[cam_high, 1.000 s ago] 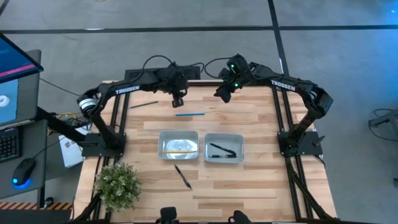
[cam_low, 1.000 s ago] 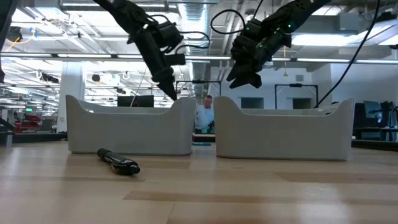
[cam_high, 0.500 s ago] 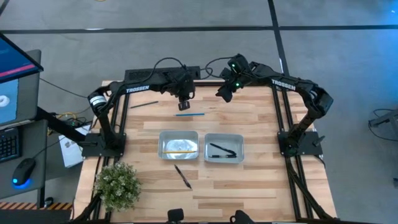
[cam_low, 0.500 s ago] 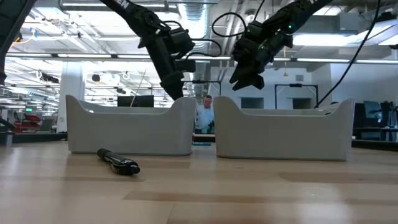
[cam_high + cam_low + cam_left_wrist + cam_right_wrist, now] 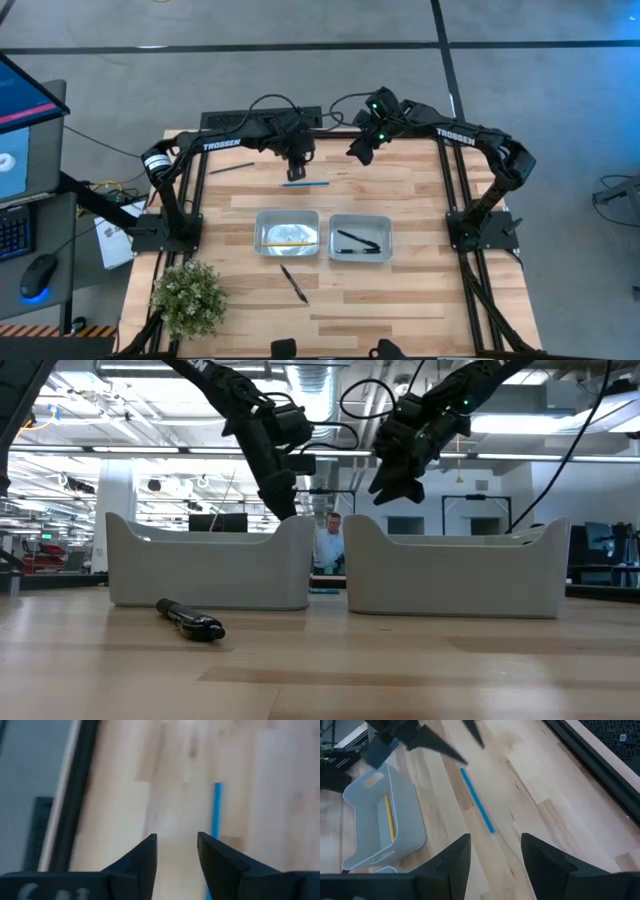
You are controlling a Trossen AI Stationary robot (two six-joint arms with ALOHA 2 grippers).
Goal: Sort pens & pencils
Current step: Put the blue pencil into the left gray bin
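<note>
The one word that reads clearly is the brand TROSSEN, in white capitals on the dark upper link of each arm in the high view. On the left arm (image 5: 215,146) it sits at about 10 o'clock from the table's middle; on the right arm (image 5: 455,133) at about 2 o'clock. Faint white lettering on the left arm in the low view is too small to read

Both claws (image 5: 297,168) (image 5: 358,152) raised, open
</note>
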